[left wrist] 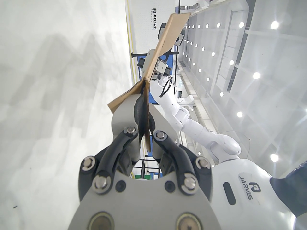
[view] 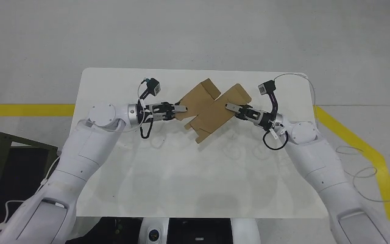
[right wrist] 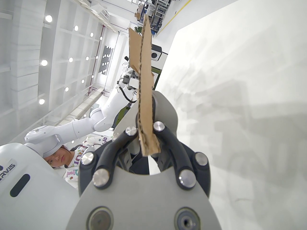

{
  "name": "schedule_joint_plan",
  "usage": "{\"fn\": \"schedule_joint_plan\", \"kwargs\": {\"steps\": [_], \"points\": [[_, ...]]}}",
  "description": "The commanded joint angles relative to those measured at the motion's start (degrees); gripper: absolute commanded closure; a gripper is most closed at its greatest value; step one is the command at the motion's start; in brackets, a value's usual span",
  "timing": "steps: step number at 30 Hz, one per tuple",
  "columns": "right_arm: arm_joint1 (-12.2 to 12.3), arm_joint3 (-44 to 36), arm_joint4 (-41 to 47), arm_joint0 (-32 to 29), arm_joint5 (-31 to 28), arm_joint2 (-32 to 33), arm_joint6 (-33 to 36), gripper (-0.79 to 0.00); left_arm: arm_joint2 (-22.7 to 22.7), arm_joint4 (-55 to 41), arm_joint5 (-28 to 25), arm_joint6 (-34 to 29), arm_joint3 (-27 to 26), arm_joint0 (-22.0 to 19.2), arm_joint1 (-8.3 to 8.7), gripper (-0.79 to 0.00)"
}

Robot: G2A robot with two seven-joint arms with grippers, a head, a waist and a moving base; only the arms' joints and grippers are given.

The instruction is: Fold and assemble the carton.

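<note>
A flat brown carton (view: 210, 108) hangs above the white table (view: 122, 177) near its far middle, held between both arms. My left gripper (view: 181, 110) is shut on the carton's left edge, and in the left wrist view the cardboard (left wrist: 165, 41) runs edge-on out of that gripper (left wrist: 144, 120). My right gripper (view: 231, 108) is shut on the carton's right side. The right wrist view has the board (right wrist: 144, 77) standing edge-on between that gripper's (right wrist: 145, 118) fingers. Flaps stick out toward the far side and toward the near side.
The white table is bare around the carton. A yellow floor line (view: 36, 110) runs past both sides of the table. A cable (view: 292, 76) loops near the right arm's wrist camera.
</note>
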Motion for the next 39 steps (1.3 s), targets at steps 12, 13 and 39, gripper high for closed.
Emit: {"fn": "schedule_joint_plan", "kwargs": {"steps": [12,13,39], "points": [[-0.3,0.3,-0.8,-0.3,0.8,0.9,0.9,-0.785,-0.6,0.2,0.1,-0.9,0.8,-0.7,-0.61,0.0],[-0.2,0.7,-1.0,-0.3,0.8,1.3,1.0,-0.785,-0.9,0.2,0.1,-1.2,0.8,-0.8,-0.57,0.0],[4.4,-15.2,4.5,-1.1,7.6,2.5,19.8,-0.594,-0.6,5.4,-4.1,-20.1,-1.0,-4.6,0.06,0.0]]}}
